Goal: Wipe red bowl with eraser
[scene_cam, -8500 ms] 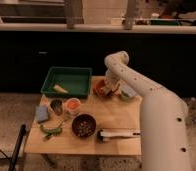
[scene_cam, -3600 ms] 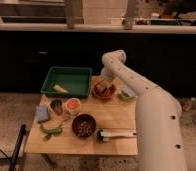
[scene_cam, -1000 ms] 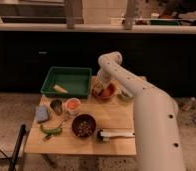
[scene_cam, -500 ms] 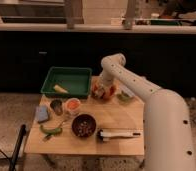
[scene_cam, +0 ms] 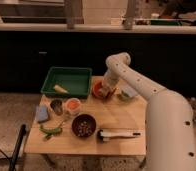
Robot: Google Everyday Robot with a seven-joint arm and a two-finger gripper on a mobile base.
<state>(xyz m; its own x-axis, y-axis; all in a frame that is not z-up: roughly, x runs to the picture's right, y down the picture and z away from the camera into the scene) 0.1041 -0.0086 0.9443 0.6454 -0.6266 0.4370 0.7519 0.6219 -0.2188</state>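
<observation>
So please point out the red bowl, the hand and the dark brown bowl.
red bowl (scene_cam: pixel 98 90), camera view, on its left rim.
hand (scene_cam: pixel 108 90), camera view, over the red bowl, at its tip.
dark brown bowl (scene_cam: pixel 83 125), camera view, on its speckled contents.

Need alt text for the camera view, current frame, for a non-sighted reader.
A white robot arm reaches over a wooden table, its claw down at the red bowl. Also on the table: a green tray, a dark brown bowl, a blue-grey block and a long white tool.

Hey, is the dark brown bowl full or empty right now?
Not empty: the dark brown bowl holds speckled bits. The gripper is at the red bowl.
</observation>
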